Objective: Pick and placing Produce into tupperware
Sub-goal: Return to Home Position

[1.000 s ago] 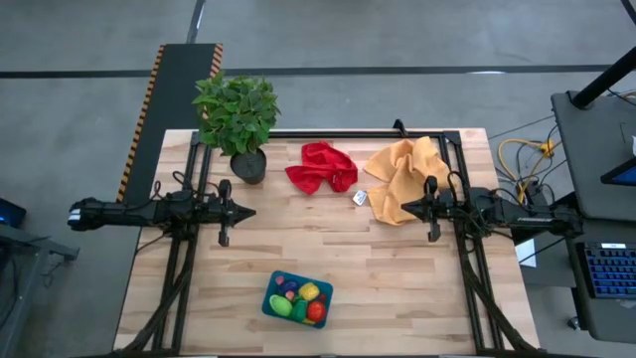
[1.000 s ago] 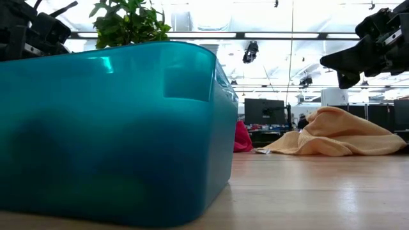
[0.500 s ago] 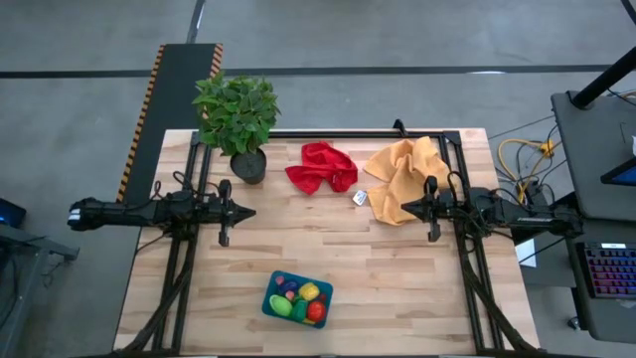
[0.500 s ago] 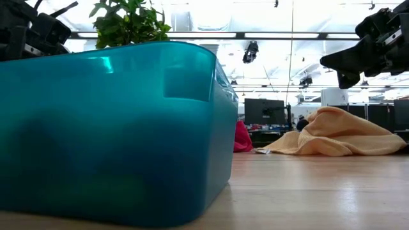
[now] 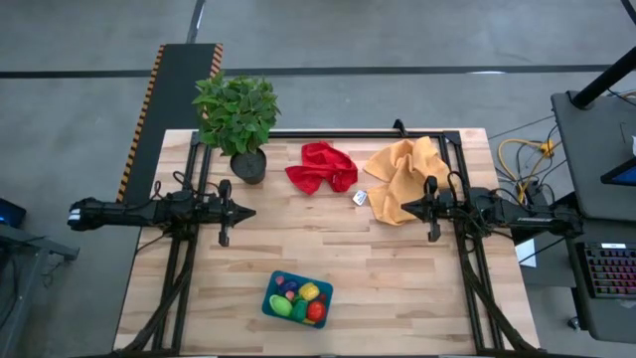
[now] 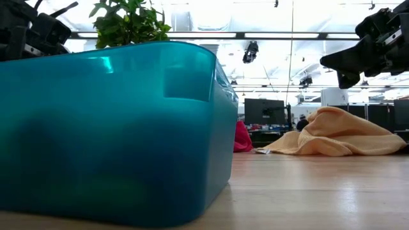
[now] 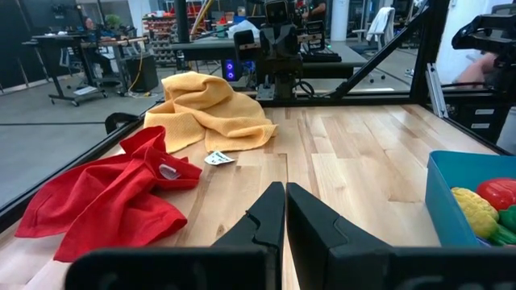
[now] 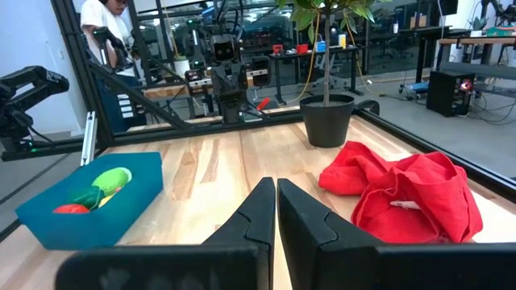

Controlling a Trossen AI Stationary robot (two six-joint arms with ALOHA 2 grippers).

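Note:
The teal tupperware (image 5: 297,298) stands near the table's near edge, its wall filling the low view (image 6: 115,128). Inside it lie several produce pieces: red, yellow, green and purple (image 5: 301,299); the left wrist view shows a yellow one (image 7: 474,208), the right wrist view a light green one (image 8: 107,180). My left gripper (image 5: 251,211) hovers shut above the table's left half, fingers pointing right (image 7: 284,211). My right gripper (image 5: 403,209) hovers shut over the right half, pointing left (image 8: 274,208). Both are empty and far from the tupperware.
A potted plant (image 5: 238,119) stands at the far left corner. A crumpled red cloth (image 5: 322,166) and a yellow cloth (image 5: 404,177) with a small white tag (image 5: 360,197) lie along the far side. Bare wood lies between the grippers and around the tupperware. A person stands beyond the table (image 8: 109,32).

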